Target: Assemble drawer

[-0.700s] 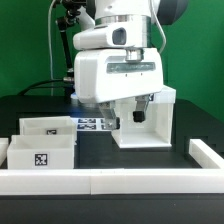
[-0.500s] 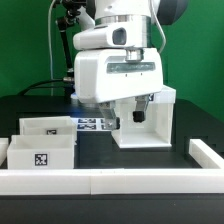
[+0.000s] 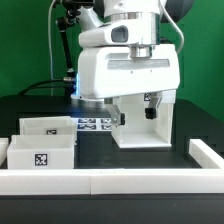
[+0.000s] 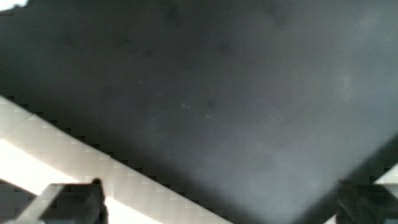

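Exterior view puts the front tray [image 3: 42, 158] and back tray [image 3: 48, 127] untouched at the exterior view's left. Beyond them the housing [image 3: 150, 135] stands on the table [image 3: 98, 152], and the gripper [image 3: 135, 112] hovers close at it, jaws wide apart and empty. The step is likely positioning the housing, so next it must straddle a wall squarely.

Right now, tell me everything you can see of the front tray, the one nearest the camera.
The front tray is a small white box that looks like plastic. It stands upright with its top open, and nothing shows above its rim. Its front wall bears one black-and-white square tag. It rests on the black table at the exterior view's left, just behind the low wall. The second tray sits close behind it, but whether they touch cannot be told. Nothing grips it.
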Robot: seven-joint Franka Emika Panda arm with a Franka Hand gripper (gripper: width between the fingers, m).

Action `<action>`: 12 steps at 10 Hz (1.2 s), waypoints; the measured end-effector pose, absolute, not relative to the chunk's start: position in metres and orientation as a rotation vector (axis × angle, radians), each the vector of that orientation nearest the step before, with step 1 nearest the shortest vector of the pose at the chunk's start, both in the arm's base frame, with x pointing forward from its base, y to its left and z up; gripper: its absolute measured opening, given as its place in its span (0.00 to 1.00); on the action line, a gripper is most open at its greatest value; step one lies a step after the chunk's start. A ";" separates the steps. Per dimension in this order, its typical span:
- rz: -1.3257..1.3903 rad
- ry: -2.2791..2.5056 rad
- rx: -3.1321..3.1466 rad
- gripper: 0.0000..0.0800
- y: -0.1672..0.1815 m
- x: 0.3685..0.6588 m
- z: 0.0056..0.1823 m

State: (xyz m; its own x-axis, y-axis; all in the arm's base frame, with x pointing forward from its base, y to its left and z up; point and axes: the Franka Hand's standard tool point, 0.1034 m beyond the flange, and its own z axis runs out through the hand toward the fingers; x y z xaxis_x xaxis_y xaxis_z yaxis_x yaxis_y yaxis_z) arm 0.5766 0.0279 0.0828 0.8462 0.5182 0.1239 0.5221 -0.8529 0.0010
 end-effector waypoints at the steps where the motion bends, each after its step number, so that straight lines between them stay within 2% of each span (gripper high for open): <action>1: -0.165 -0.762 -3.001 0.81 0.036 0.576 0.083; 5: -0.166 -0.372 -3.047 0.81 0.042 0.576 0.085; 7: -0.178 -0.304 -3.059 0.81 0.051 0.554 0.092; 12: -0.200 -0.297 -3.071 0.81 0.077 0.506 0.131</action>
State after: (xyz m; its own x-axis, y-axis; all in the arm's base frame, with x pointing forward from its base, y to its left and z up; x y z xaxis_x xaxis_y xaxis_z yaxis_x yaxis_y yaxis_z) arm 0.5059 0.0772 0.1308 0.9732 0.1878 0.1330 0.1942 -0.9803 -0.0369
